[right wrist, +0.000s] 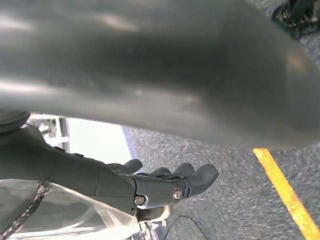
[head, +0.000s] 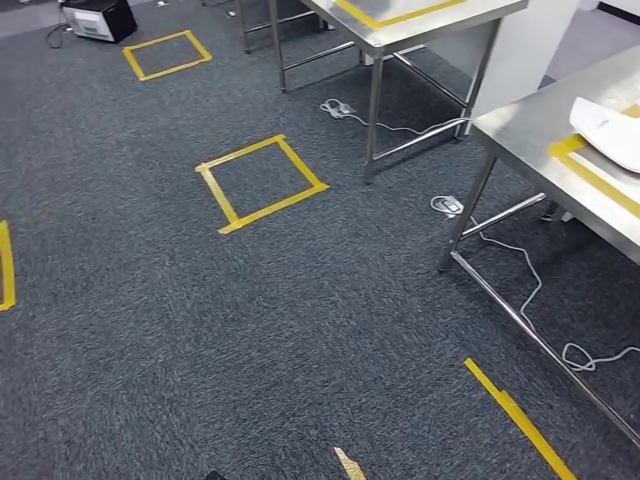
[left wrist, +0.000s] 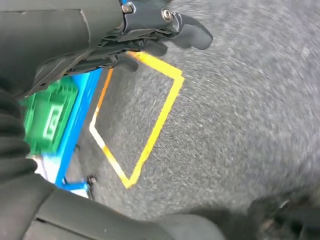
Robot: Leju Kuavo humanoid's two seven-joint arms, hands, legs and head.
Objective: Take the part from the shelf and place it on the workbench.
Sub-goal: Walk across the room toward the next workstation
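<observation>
A steel workbench [head: 528, 130] stands at the right in the head view, with yellow tape marking its top. A white curved piece [head: 607, 130] lies on it. In the left wrist view my left hand [left wrist: 151, 35] hangs over the carpet with its fingers stretched out and nothing in them. Beyond it stands a blue shelf frame [left wrist: 81, 110] carrying a green bin [left wrist: 47, 120]. My right hand [right wrist: 162, 185] hangs with its fingers extended and a little apart, holding nothing. A dark grey curved casing [right wrist: 56, 215] lies just behind it.
Yellow tape squares [head: 260, 185] mark the dark carpet, and one [left wrist: 158, 125] lies beside the shelf. A second steel table [head: 392, 35] stands at the back. White cables [head: 528, 290] trail under the workbench. A black box [head: 98, 18] sits far left.
</observation>
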